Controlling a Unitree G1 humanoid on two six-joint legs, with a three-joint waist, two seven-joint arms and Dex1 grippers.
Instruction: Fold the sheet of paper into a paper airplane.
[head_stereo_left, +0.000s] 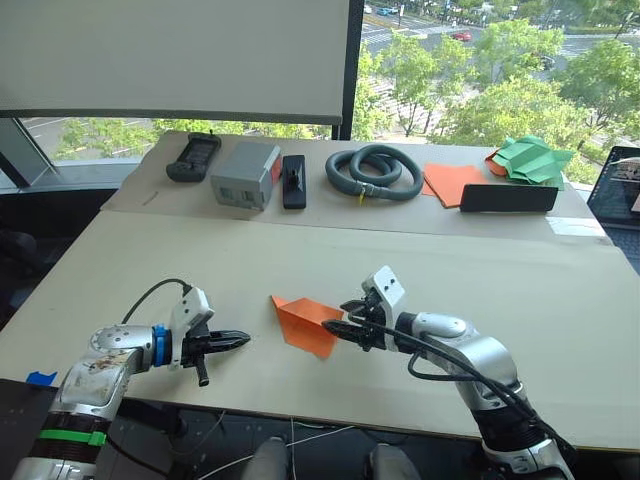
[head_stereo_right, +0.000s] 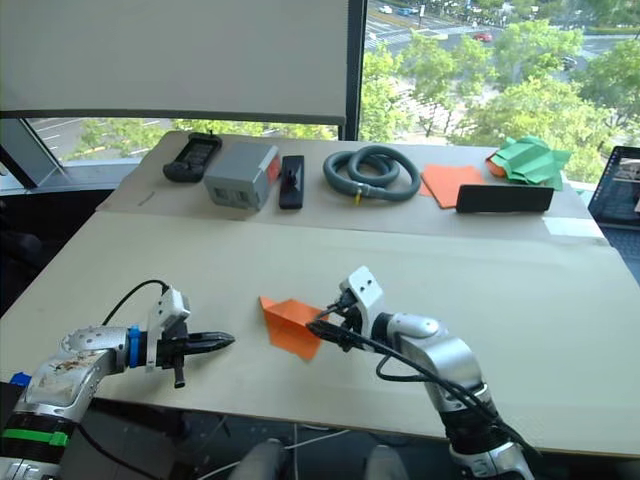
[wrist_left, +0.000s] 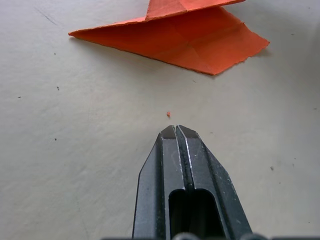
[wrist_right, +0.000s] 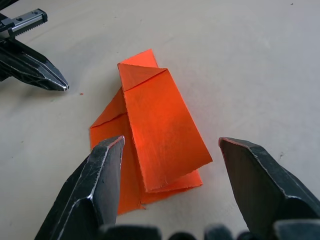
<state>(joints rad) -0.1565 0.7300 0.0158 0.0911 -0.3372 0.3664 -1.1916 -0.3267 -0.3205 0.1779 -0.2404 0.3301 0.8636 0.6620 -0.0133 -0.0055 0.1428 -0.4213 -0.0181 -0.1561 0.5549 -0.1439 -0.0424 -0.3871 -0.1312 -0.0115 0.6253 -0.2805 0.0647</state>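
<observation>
On the near half of the desk (head_stereo_left: 480, 260), the sheet of paper (head_stereo_left: 305, 322) lies partly folded, a pointed orange shape with one flap lifted off the surface. It sits between the two arms, toward six o'clock from the desk's centre.

The right claw (head_stereo_left: 345, 322) comes in from four o'clock and sits just beside the paper's edge, its two black fingers (wrist_right: 95, 185) spread wide apart, one on each side of the raised flap, gripping nothing. I cannot tell whether either fingertip touches the paper.

The left claw (head_stereo_left: 240, 340) reaches in from eight o'clock and hovers near the paper but apart from it, with bare desk between. Its fingers (wrist_left: 175, 165) are pressed together with nothing held.

Along the far edge, around twelve o'clock, stand a black handheld device (head_stereo_left: 193, 156), a grey box (head_stereo_left: 245, 174), a flat black block (head_stereo_left: 294, 180) and a coiled grey hose (head_stereo_left: 374, 171). Toward one o'clock lie an orange paper stack (head_stereo_left: 452, 182), a black bar (head_stereo_left: 508, 198) and green paper shapes (head_stereo_left: 530, 160).
</observation>
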